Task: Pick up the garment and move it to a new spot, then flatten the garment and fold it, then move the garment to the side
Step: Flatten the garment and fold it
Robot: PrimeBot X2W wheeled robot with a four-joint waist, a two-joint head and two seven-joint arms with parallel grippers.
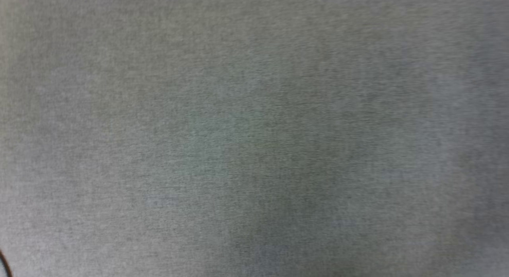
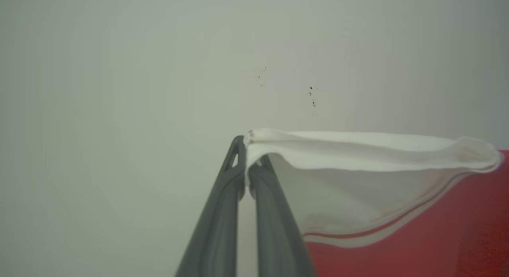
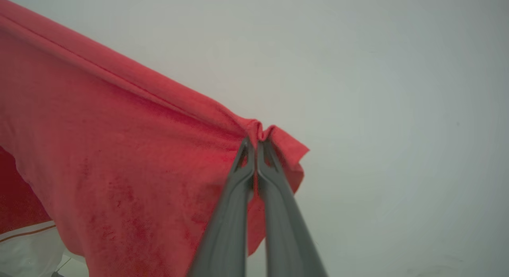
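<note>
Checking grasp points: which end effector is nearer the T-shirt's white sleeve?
Left. The left end effector is shut on the white sleeve; the right end effector pinches a red edge of the T-shirt, apart from that sleeve.

Type of premises cannot be established from the evidence. The head view shows a flat grey surface (image 1: 254, 133) of fine woven or felt-like texture; whether table covering or carpet cannot be told. The wrist views show a plain pale backdrop (image 2: 119, 90) bearing a few dark specks (image 2: 312, 98).
</note>
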